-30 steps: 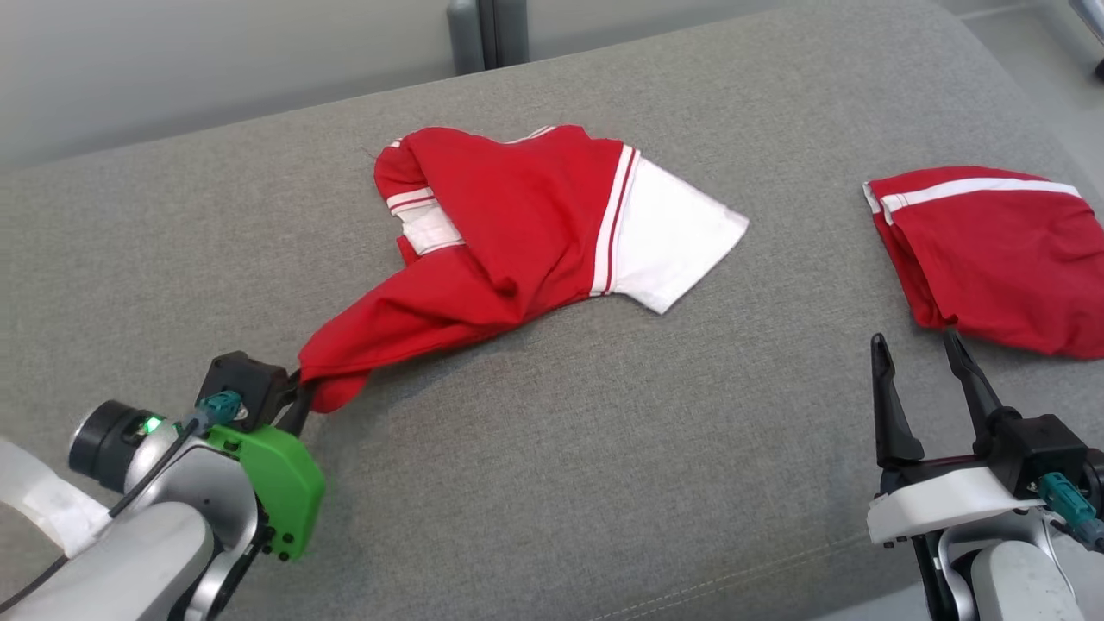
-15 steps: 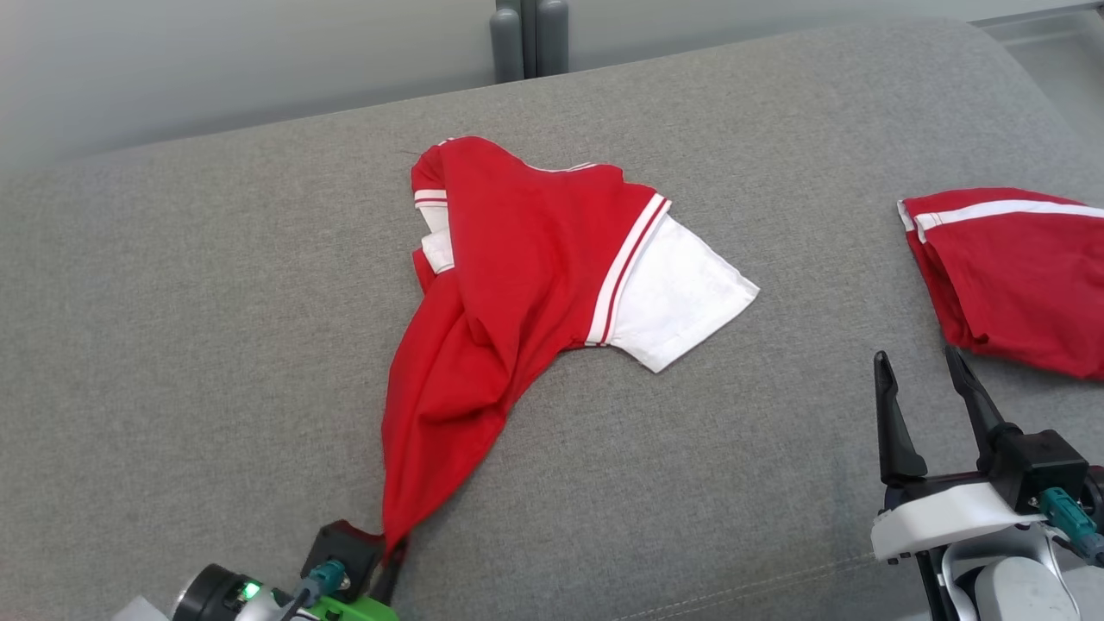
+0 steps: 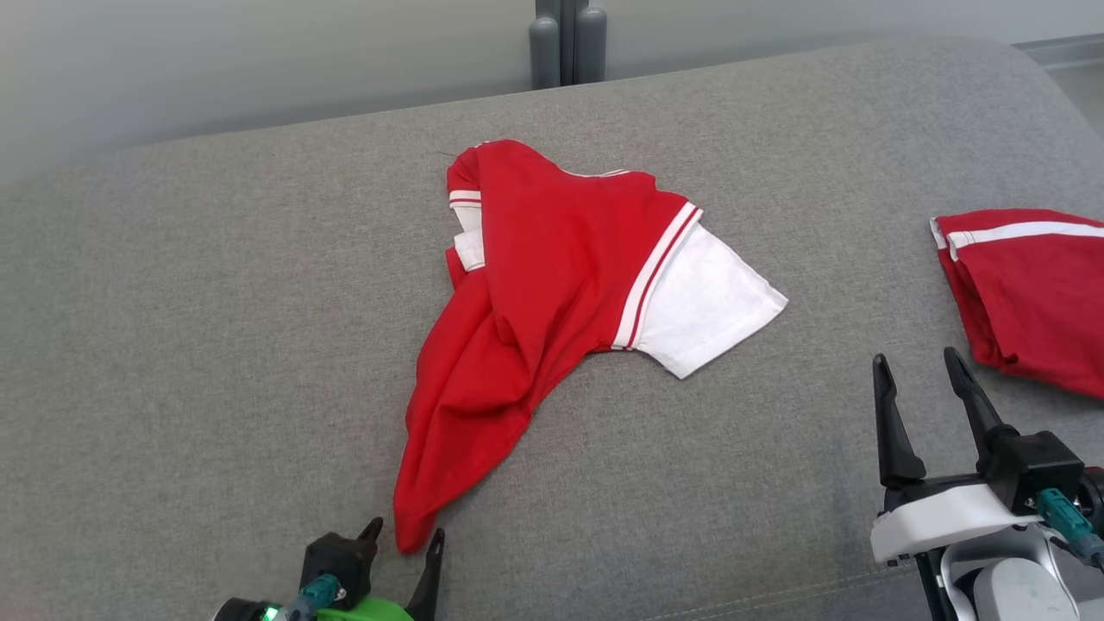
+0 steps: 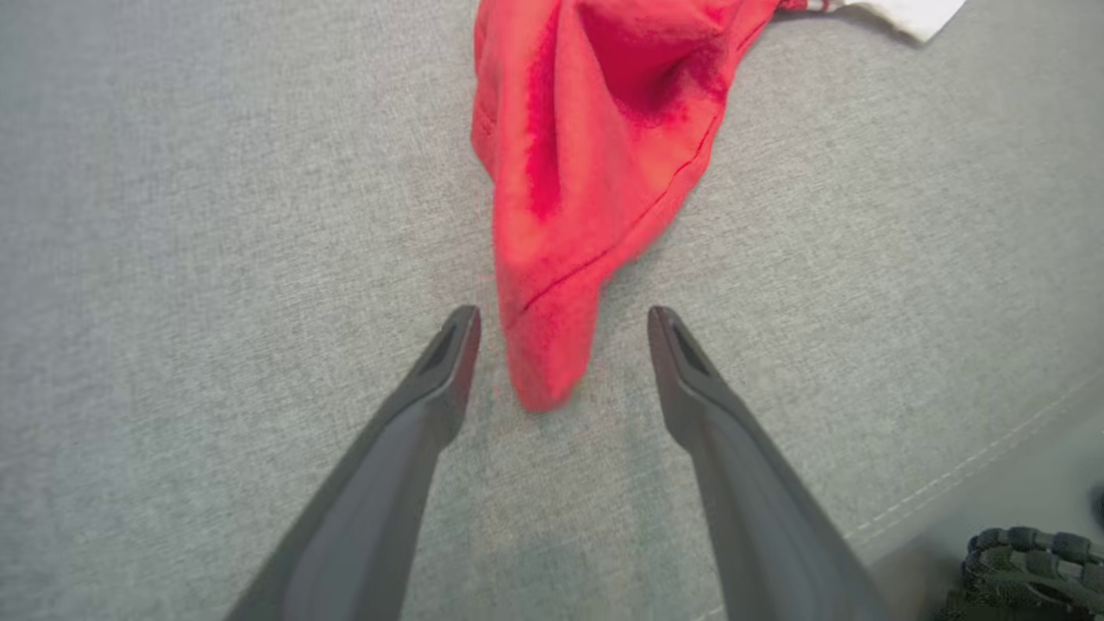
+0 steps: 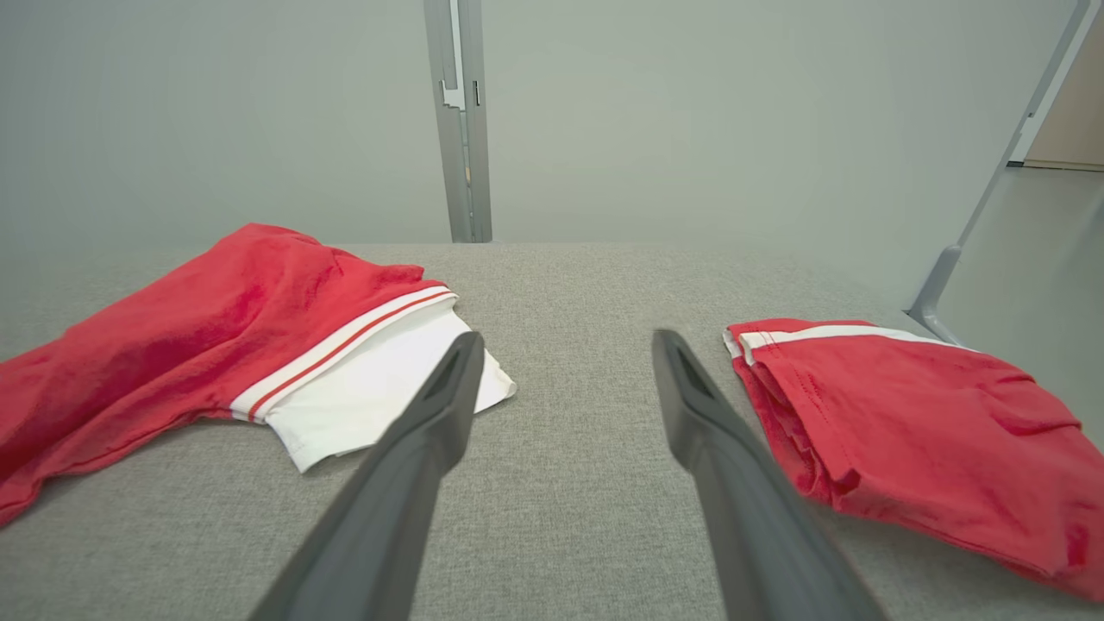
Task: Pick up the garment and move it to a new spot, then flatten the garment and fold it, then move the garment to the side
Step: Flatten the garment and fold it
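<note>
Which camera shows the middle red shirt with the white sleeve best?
The head view: the whole shirt lies in frame. The left wrist view catches its red corner; the right wrist view sees it side-on, cut off.

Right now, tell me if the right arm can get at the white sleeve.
Probably yes. The right pincer stands open, and just bare cushion lies between it and the sleeve; nothing blocks the way.

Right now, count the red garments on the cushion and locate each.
2. The red-and-white garment lies centrally on the cushion, its tail between the open left gripper's fingers; the folded red garment lies at the right, beyond the right gripper. None seems hidden.
</note>
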Tool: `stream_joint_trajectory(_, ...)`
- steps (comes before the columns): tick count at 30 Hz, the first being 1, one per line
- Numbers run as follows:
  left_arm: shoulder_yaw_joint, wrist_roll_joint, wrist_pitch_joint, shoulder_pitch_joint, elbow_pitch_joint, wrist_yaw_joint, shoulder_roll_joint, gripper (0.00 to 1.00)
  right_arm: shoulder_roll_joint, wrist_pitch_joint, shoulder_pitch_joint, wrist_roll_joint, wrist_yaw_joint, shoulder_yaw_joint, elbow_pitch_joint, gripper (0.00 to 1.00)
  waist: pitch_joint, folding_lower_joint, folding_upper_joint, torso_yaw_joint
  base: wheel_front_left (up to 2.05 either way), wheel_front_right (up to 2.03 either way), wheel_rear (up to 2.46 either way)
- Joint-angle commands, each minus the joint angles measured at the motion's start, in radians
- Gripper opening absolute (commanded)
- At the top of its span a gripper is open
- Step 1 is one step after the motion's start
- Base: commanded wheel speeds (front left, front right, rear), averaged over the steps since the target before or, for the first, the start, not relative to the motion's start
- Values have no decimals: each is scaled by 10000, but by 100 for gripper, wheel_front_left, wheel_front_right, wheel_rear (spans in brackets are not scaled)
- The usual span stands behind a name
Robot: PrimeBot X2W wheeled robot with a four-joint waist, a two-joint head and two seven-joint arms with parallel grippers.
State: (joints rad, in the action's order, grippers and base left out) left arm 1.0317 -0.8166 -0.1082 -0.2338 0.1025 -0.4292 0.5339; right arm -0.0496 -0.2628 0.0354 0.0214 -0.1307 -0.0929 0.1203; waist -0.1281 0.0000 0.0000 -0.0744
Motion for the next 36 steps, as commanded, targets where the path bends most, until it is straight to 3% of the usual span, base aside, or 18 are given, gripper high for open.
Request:
stream_joint_trajectory(1, -111, -189, -244, 244, 421, 79, -101, 100, -22, -27, -13, -96, 1, -61, -20, 100, 38, 0, 0, 75, 0, 0, 0)
stream_joint_trajectory(11, -267, -524, -980, -153, 2712, 1042, -1069, 100, -22, -29, 105, -61, 1, 24, 55, 100, 84, 0, 0, 180, 0, 0, 0)
stream_joint_trajectory(12, -305, -518, -1057, -220, 2939, 1138, -1132, 89, -22, -27, 112, -68, 1, 24, 62, 100, 91, 0, 0, 178, 0, 0, 0)
stream_joint_trajectory(14, -503, -600, -1222, -345, 3261, 1296, -1270, 7, -22, -27, 100, -95, 1, 35, 60, 100, 105, 0, 0, 166, 0, 0, 0)
stream_joint_trajectory(15, -576, -589, -1290, -395, 3385, 1356, -1298, 0, -22, -27, 99, -110, 2, 18, 59, 100, 111, 0, 0, 161, 0, 0, 0)
stream_joint_trajectory(19, -911, -411, -1445, -676, 3677, 1405, -1046, 0, -22, -27, 55, -135, 1, -21, 30, 100, 126, 0, 0, 138, 0, 0, 0)
stream_joint_trajectory(26, -1831, 1161, -1559, -1014, 3444, 596, -124, 0, -22, -27, 25, -45, 2, -31, -37, 100, 62, 0, 0, 177, 0, 0, 0)
stream_joint_trajectory(33, -1980, 1637, -1566, -36, 3512, 650, -559, 0, -22, -27, -23, 42, 2, -13, -7, 100, 26, 0, 0, 94, 0, 0, 0)
stream_joint_trajectory(34, -2033, 1706, -1566, 105, 3506, 670, -655, 11, -22, -27, -64, 33, 1, -43, -16, 100, 26, 0, 0, 106, 0, 0, 0)
stream_joint_trajectory(35, -2135, 1736, -1565, 231, 3488, 695, -727, 41, -20, -27, -93, 9, 1, -72, -25, 100, 30, 0, 0, 124, 0, 0, 0)
stream_joint_trajectory(36, -2225, 1752, -1565, 338, 3473, 744, -799, 47, -22, -27, -109, -24, 1, -95, -34, 100, 36, 0, 0, 146, 0, 0, 0)
